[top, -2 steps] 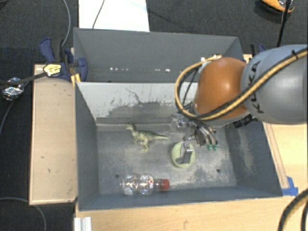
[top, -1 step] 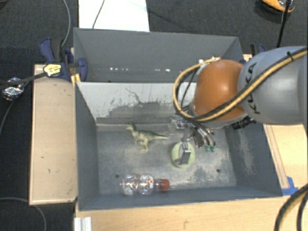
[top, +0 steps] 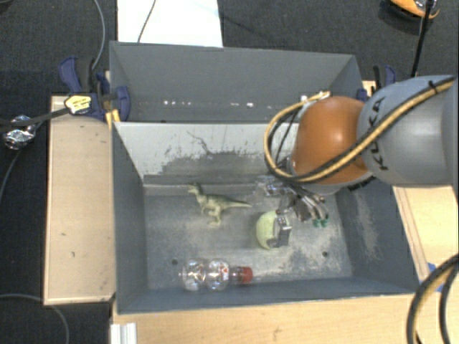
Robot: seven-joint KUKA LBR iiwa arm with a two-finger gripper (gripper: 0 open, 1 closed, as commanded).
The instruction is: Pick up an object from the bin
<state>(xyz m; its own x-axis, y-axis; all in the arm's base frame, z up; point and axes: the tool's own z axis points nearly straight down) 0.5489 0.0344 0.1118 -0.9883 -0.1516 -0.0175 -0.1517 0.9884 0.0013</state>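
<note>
My gripper (top: 281,233) hangs low in the right half of the bin, its fingertips against a pale green ball (top: 266,231) on the floor. The ball lies at the left side of the fingers, partly covered by them. A small green toy dinosaur (top: 214,203) stands to the left, near the back of the floor. A clear plastic bottle with a red cap (top: 214,274) lies on its side along the front wall.
The arm with its orange cover and yellow cables comes in from the right and hides the back right corner. A small green bit (top: 320,223) shows just right of the gripper.
</note>
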